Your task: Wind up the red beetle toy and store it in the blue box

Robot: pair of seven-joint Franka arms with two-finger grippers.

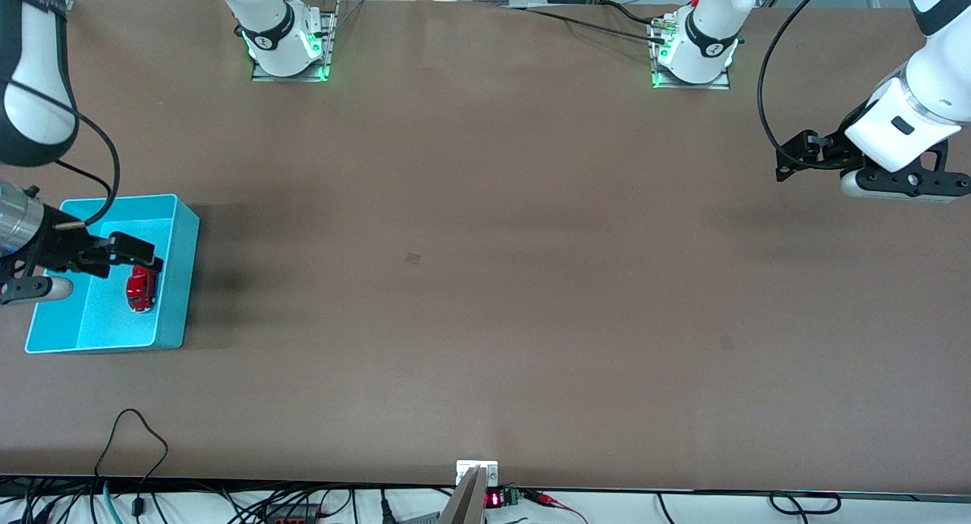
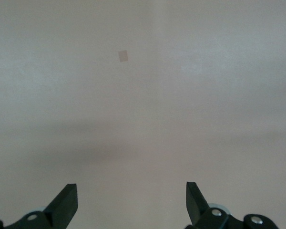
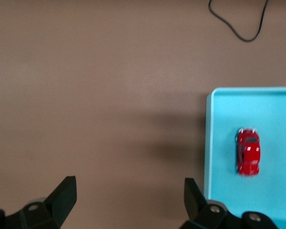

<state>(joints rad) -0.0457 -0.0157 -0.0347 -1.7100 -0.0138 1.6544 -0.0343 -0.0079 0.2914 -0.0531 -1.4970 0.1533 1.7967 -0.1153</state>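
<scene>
At the right arm's end of the table: the blue box (image 1: 178,281), resting flat on the brown table (image 1: 485,281). Inside it, on the floor: the red beetle toy (image 1: 141,289), upright on its wheels, close to the wall that faces the table's middle, apart from that wall by a thin strip of floor. Over the box, above and just beside the toy: the right gripper (image 1: 140,257), fingers spread wide, nothing between them. In the right wrist view, the same toy (image 3: 248,150) lying free within the box (image 3: 209,143), both dark fingertips (image 3: 66,193) well apart over bare table and the box's rim.

Mid-table: only a small darker square patch (image 1: 413,258).

Toward the left arm's end: the left gripper (image 1: 789,160), hanging above bare table, waiting, holding nothing. In the left wrist view, fingers (image 2: 66,202) set wide apart, empty gap between.
</scene>
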